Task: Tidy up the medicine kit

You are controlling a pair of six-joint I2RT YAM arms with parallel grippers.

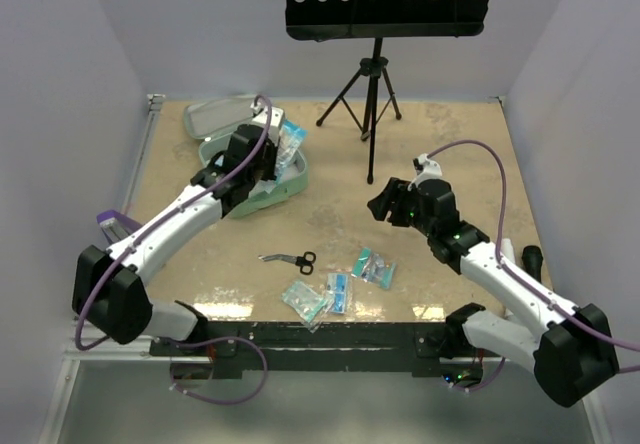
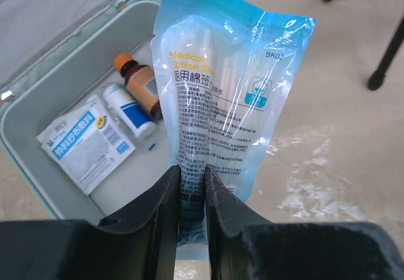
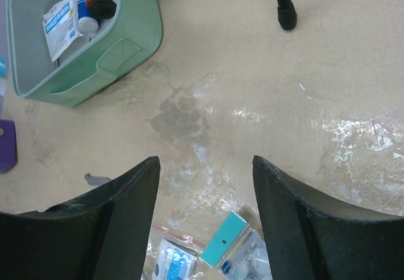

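Beige worktop point(image 1: 450, 164): near its far-left corner, left gripper point(image 2: 192, 174) pinches a cotton-swab packet point(image 2: 221, 91) over the open medicine kit point(image 3: 129, 31); right gripper point(image 3: 205, 161) spread.

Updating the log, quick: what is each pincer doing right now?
Left pincer: closed, holding the swab packet.
Right pincer: open, holding nothing.

Pale walls point(image 1: 70, 84) enclose tan tabletop point(image 1: 450, 154) (black music stand point(image 1: 385, 4) behind).
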